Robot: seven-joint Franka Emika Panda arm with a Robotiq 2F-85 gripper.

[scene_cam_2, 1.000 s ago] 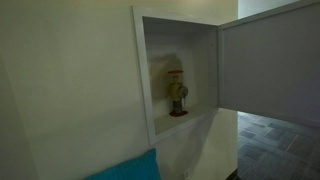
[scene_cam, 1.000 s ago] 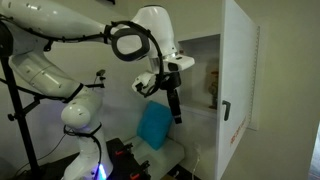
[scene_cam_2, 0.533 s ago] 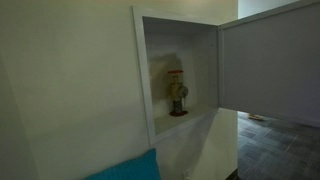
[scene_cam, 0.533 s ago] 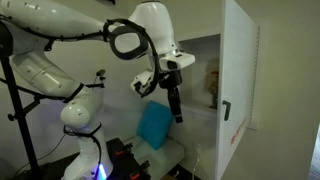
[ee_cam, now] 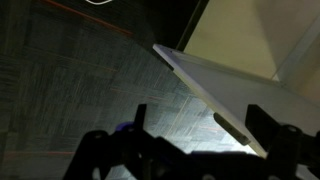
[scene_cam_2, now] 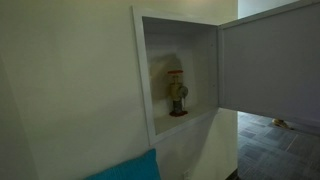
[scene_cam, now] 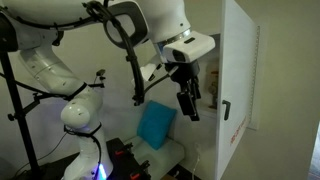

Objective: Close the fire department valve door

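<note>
The fire department valve door [scene_cam: 238,80] is a large white panel standing open, swung out from the wall recess; its small dark latch handle [scene_cam: 226,110] faces me. In an exterior view the door's inner face [scene_cam_2: 275,65] hangs open beside the recess with the valve [scene_cam_2: 177,93]. My gripper [scene_cam: 188,100] hangs just in front of the door's free edge, apart from it, fingers spread and empty. In the wrist view the open fingers [ee_cam: 205,125] frame the door's edge [ee_cam: 215,85] and the latch handle [ee_cam: 232,128].
A blue cushion [scene_cam: 155,124] sits below the gripper, also at the bottom edge of an exterior view [scene_cam_2: 125,168]. The white arm [scene_cam: 60,70] and its black stand [scene_cam: 22,110] fill one side. Tiled floor [scene_cam_2: 270,140] lies beyond the door.
The gripper has moved toward the door, from mid-frame to close by the door's free edge, and the arm's wrist has swung with it. The door has not moved.
</note>
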